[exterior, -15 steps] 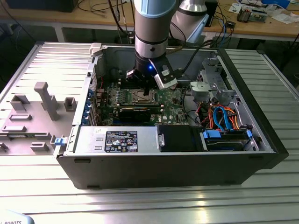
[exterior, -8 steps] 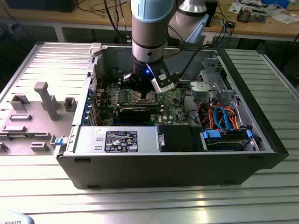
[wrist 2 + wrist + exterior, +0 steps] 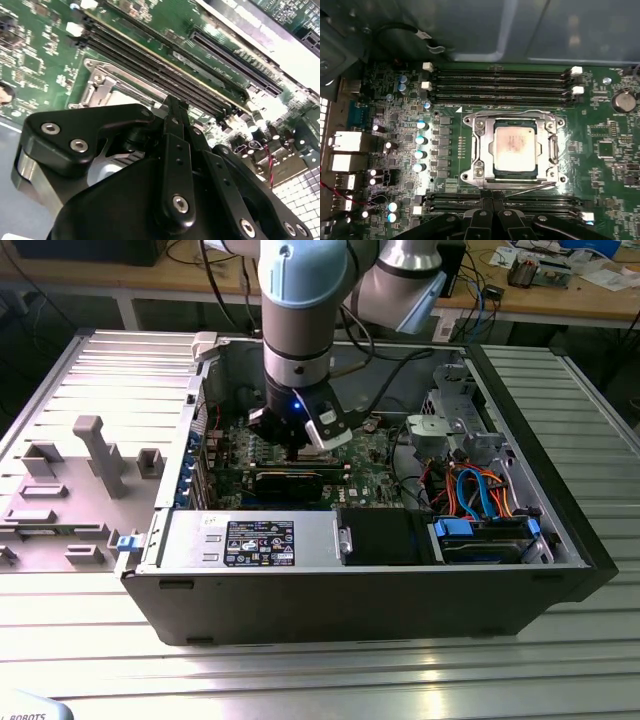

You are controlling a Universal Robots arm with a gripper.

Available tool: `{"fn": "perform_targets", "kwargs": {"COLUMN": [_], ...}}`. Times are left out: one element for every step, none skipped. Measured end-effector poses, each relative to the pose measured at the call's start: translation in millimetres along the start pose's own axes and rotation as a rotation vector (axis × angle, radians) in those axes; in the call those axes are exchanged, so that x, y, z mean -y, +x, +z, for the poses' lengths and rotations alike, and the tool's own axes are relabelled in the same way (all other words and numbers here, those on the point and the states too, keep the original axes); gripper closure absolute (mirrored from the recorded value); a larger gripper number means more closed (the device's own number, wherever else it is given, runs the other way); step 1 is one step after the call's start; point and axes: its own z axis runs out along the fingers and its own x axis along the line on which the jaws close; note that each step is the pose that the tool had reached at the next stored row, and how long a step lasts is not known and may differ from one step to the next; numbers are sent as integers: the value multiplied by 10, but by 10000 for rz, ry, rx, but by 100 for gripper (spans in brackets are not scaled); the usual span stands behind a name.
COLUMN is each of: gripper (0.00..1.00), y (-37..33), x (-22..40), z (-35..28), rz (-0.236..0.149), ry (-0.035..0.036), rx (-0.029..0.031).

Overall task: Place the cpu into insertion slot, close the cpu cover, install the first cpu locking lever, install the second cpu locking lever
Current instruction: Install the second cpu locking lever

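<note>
Silvery chip (image 3: 514, 148) sits under its cover (image 3: 479, 150); our gripper (image 3: 492, 204), fingers pinched together empty, could slip off the lever.

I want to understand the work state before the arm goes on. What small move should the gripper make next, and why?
Probably a short press on the thin wire lever at the socket edge. In the first wrist view the cpu already sits in the insertion slot with the cpu cover down around it, and the gripper has its fingertips together right beside that lever, which looks not yet latched.
</note>
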Motion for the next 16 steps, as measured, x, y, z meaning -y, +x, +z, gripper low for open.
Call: {"fn": "perform_targets", "kwargs": {"gripper": [89, 89, 89, 89, 89, 89, 89, 89, 89, 89, 89, 89, 89, 89, 89, 89], "y": [17, 22, 25, 29, 35, 44, 52, 61, 70, 79, 83, 84, 84, 85, 92, 93], "x": [8, 16, 24, 30, 34, 36, 37, 38, 39, 40, 41, 41, 42, 42, 42, 43], "z": [14, 20, 25, 32, 32, 35, 39, 43, 47, 54, 62, 63, 64, 67, 72, 77], "rz": [-41, -74, -104, -134, -152, -172, -192, -211, -224, -238, -243, -244, -244, -242, -238, -238], "ry": [1, -2, -2, -7, -12, -24, -31, -33, -34, -40, -46, -45, -47, -51, -60, -69], "rx": [-13, -22, -32, -39, -44, -47, -49, -52, -55, -57, -58, -59, -60, -64, -68, -76]}}
